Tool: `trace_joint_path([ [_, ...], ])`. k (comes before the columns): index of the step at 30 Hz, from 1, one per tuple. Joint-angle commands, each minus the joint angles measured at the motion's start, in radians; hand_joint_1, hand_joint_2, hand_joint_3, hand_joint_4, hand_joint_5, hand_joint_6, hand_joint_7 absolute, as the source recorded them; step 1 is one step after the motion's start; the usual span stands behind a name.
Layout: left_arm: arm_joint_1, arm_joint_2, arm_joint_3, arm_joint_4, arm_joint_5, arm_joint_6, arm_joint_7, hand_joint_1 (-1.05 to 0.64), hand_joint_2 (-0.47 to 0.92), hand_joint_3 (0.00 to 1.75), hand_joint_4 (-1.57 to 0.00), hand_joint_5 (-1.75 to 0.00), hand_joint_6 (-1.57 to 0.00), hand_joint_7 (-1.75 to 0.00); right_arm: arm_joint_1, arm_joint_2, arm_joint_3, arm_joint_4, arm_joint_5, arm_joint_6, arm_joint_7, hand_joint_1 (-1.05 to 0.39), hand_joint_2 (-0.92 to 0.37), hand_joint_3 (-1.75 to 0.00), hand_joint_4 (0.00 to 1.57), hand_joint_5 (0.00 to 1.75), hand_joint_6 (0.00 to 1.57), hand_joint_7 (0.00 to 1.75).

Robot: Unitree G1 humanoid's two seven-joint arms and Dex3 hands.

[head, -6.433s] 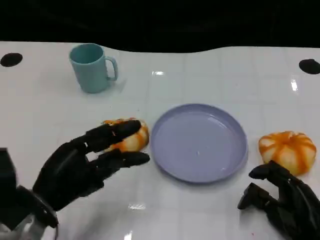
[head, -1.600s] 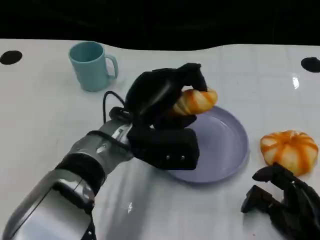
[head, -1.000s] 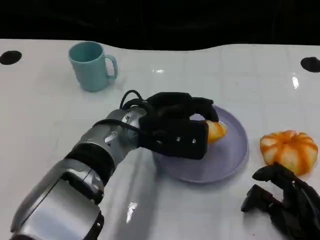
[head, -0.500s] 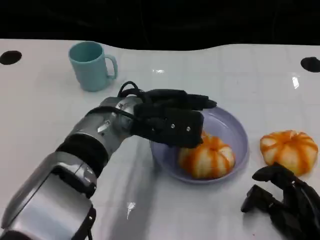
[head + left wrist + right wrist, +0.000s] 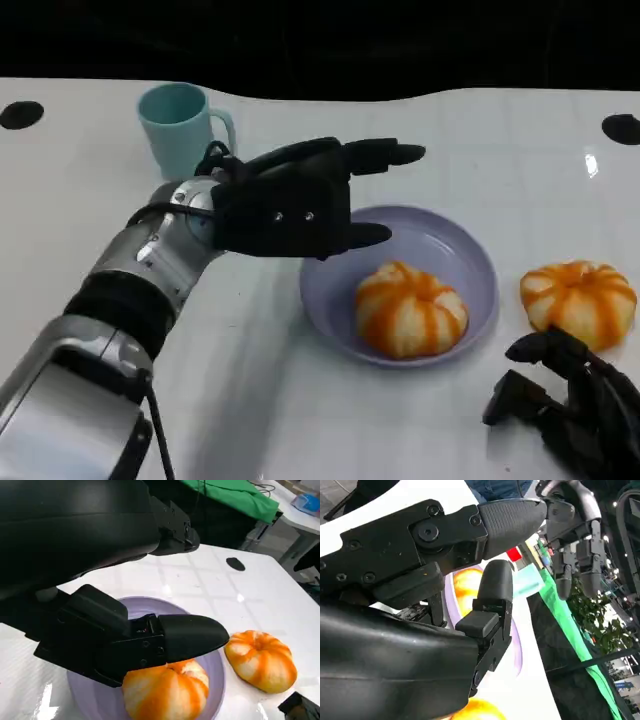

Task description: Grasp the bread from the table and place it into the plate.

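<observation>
An orange-striped bread roll (image 5: 411, 310) lies in the lavender plate (image 5: 470, 260), toward its front. In the left wrist view the same roll (image 5: 167, 690) sits on the plate (image 5: 87, 707) under my fingers. My left hand (image 5: 295, 200) hovers over the plate's left rim, fingers spread, holding nothing. A second striped roll (image 5: 578, 303) lies on the table right of the plate, also seen as roll (image 5: 262, 660) in the left wrist view. My right hand (image 5: 565, 405) rests at the near right, fingers loosely curled, just in front of that roll, holding nothing.
A teal mug (image 5: 182, 130) stands at the back left, behind my left forearm. The white table (image 5: 350, 420) has black round marks (image 5: 20, 115) near its far corners. Beyond the table's back edge all is dark.
My left hand carried the roll from the table to the plate, let it go, and has now drawn back up and to the left. The right hand has not moved.
</observation>
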Motion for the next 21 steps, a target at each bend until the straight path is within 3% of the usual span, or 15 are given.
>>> trace_joint_path([
  [1,0.137,-0.010,0.192,-0.081,-0.313,-0.007,-0.185,-0.94,0.92,0.65,-0.13,-0.22,-0.19,-0.05,-0.005,-0.017,-0.012,0.017,0.007,0.011,-0.003,-0.51,-0.92,-0.22,0.67,1.47,0.60,1.16],
  [7,0.281,-0.039,0.343,-0.223,-0.594,0.097,-0.345,-0.88,0.92,0.57,-0.25,-0.33,-0.26,-0.07,-0.006,-0.012,-0.012,0.019,-0.006,-0.006,-0.016,-0.52,-0.92,-0.21,0.68,1.45,0.61,1.15],
  [12,0.421,-0.060,0.434,-0.419,-0.821,0.378,-0.416,-0.81,0.92,0.51,-0.37,-0.39,-0.37,-0.09,-0.002,-0.008,-0.010,0.007,-0.004,-0.002,-0.019,-0.51,-0.92,-0.23,0.68,1.46,0.60,1.14],
  [15,0.486,-0.063,0.473,-0.525,-0.915,0.545,-0.403,-0.76,0.92,0.48,-0.52,-0.47,-0.47,-0.11,0.000,-0.006,-0.009,0.002,-0.006,-0.001,-0.026,-0.52,-0.92,-0.23,0.67,1.47,0.60,1.15],
  [18,0.527,-0.070,0.506,-0.597,-0.980,0.665,-0.372,-0.75,0.92,0.48,-0.55,-0.49,-0.50,-0.11,0.001,-0.006,-0.006,0.000,-0.007,0.000,-0.028,-0.53,-0.92,-0.23,0.67,1.47,0.60,1.15],
  [19,0.545,-0.074,0.526,-0.625,-1.018,0.725,-0.355,-0.70,0.92,0.50,-0.58,-0.73,-0.60,-0.13,0.001,-0.006,-0.005,0.000,-0.007,0.000,-0.028,-0.53,-0.92,-0.23,0.68,1.47,0.61,1.16],
  [20,0.576,-0.086,0.547,-0.665,-1.059,0.787,-0.321,-0.69,0.92,0.50,-0.58,-0.81,-0.63,-0.14,0.001,-0.006,-0.005,-0.002,-0.005,0.006,-0.027,-0.53,-0.92,-0.23,0.68,1.47,0.61,1.16],
  [21,0.600,-0.095,0.563,-0.699,-1.088,0.832,-0.292,-0.65,0.92,0.52,-0.59,-1.07,-0.72,-0.19,0.001,-0.006,-0.004,-0.004,-0.003,0.011,-0.027,-0.53,-0.92,-0.22,0.68,1.47,0.61,1.16],
])
